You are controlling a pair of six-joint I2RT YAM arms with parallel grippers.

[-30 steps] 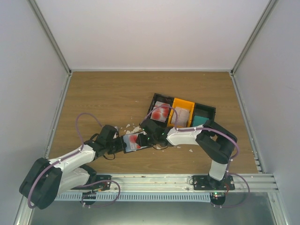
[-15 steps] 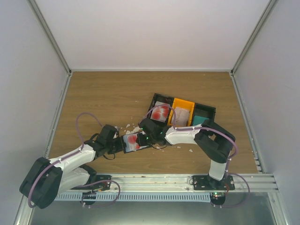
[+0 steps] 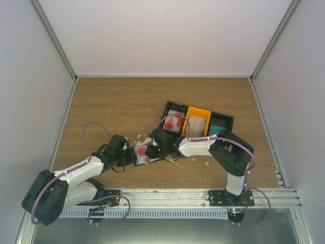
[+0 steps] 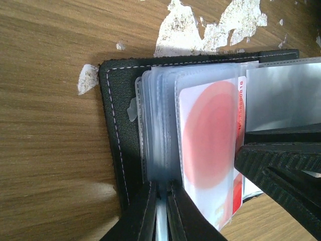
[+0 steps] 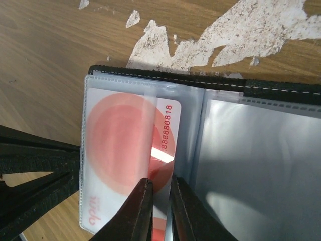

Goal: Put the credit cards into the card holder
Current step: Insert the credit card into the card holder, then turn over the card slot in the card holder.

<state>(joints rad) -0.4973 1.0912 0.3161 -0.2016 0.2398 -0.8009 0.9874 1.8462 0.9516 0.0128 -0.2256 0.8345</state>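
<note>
The card holder [image 3: 148, 154] lies open on the wood, a black folding wallet [image 4: 113, 125] with clear plastic sleeves inside. My left gripper [image 4: 161, 201] is shut on the near edge of those sleeves. A red-and-white credit card [image 5: 125, 145] sits partly inside one sleeve, its numbered edge still showing. My right gripper [image 5: 159, 188] is shut on that card's edge and faces the left gripper [image 3: 131, 156] across the holder. From above, the right gripper [image 3: 161, 149] sits at the holder's right side. More credit cards [image 3: 174, 121] lie in the tray behind.
A black tray [image 3: 229, 119] behind the right arm holds a red-and-white card, an orange bin [image 3: 197, 123] with a pale card, and a teal card [image 3: 218, 130]. White torn scraps [image 4: 180, 30] lie on the wood just beyond the holder [image 5: 200, 78].
The right gripper has closed down on the red-and-white card and edged left, so the card sits further into the sleeve. The left gripper has kept its hold.
</note>
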